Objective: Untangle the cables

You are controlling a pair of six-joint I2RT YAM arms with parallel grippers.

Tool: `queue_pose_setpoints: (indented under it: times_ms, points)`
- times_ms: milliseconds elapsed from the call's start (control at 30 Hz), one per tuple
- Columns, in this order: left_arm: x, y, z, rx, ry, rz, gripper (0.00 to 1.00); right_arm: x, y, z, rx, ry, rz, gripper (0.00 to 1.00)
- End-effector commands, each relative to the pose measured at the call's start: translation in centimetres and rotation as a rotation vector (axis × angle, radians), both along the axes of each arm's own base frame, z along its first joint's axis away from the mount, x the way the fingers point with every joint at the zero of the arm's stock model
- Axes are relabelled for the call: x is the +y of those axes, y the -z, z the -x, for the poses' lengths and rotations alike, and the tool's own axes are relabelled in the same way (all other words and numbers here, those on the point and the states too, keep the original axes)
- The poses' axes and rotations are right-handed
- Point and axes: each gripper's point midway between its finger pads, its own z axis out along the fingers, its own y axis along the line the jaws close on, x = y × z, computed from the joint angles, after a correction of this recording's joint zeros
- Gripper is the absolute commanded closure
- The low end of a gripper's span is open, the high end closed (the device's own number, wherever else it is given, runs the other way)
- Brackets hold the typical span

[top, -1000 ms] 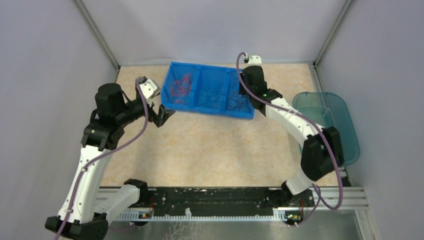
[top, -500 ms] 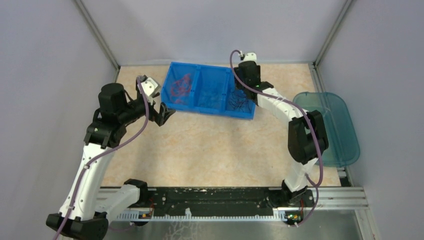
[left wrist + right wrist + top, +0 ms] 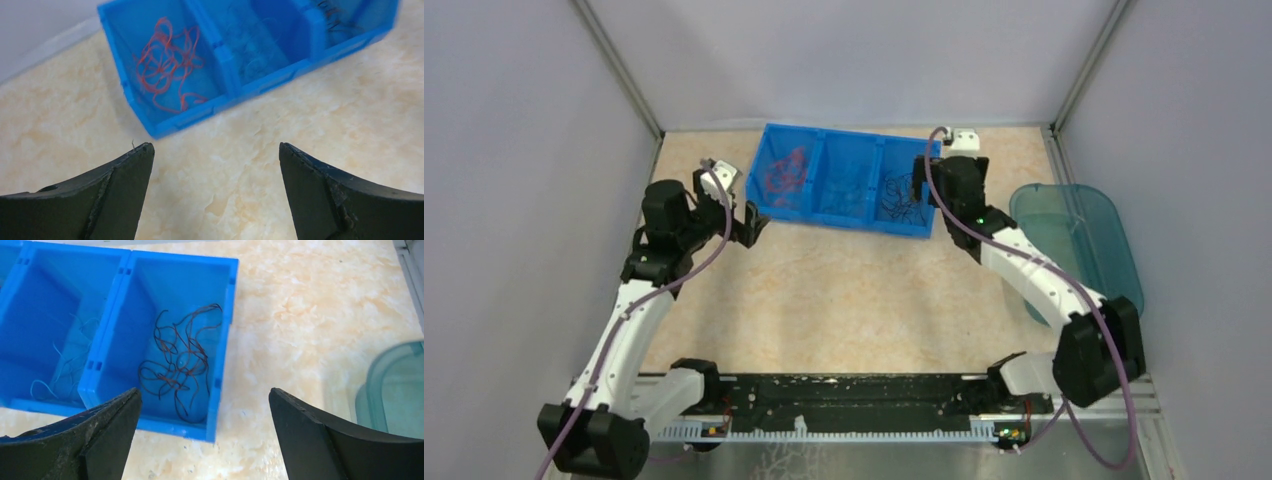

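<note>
Three colours, three compartments: we find the cables sorted in the blue bin [image 3: 834,221] at the far side of the worktop [image 3: 844,300], with the red cables [image 3: 167,65] in the left compartment, the blue cables [image 3: 849,188] in the middle one and the dark cables [image 3: 180,365] in the right one. A second ago our right pincer [image 3: 204,390] was pressed together above that right compartment. Now it hangs spread and empty above the bin's right end, drawn off toward the teal tray [image 3: 1104,250], and the dark strands lie loose on the compartment floor, touching nothing of ours. The left pincer [image 3: 215,145], spread wide and empty as it was throughout, has come lower beside the bin's left corner. We read the release as the last drop: no strand shows on the bare worktop or between either pincer's fingers, and no colour crosses into a neighbouring compartment, as far as these views let us tell. By our judgement the untangling is done or very nearly so.
</note>
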Motion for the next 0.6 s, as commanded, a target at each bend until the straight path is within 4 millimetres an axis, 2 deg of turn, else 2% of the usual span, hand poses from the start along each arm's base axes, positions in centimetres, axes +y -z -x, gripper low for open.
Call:
queue_pose_setpoints:
  times_ms: [0,100,200,233,267,367,433,567]
  points:
    - [3.3,5.3,-3.0,0.024,-0.171,0.019,0.0,-3.7,0.6,2.6,-0.068,0.147,-0.075,0.01]
    - [4.4,9.7,-3.6,0.052,-0.198,-0.004,0.0,-7.6,3.0,4.7,-0.072,0.3,-0.108,0.01]
    - [5.2,12.1,-4.5,0.032,-0.233,0.024,0.0,-11.5,5.8,7.3,-0.131,0.452,-0.115,0.01]
    - [5.1,13.0,-4.7,0.03,-0.237,0.037,0.0,-12.7,6.2,8.1,-0.175,0.487,-0.108,0.01]
    - [5.2,13.5,-5.0,0.017,-0.247,0.053,0.0,-13.8,5.4,8.7,-0.271,0.529,-0.128,0.01]
    - [5.7,15.0,-6.2,0.004,-0.304,0.109,0.0,-17.1,5.4,11.6,-0.454,0.644,-0.098,0.01]
    - [6.0,15.8,-6.7,-0.001,-0.338,0.14,0.0,-18.7,6.0,12.7,-0.478,0.7,-0.049,0.01]
    - [6.2,17.0,-7.4,-0.037,-0.334,0.118,0.0,-19.7,7.2,12.2,-0.447,0.737,-0.023,0.01]
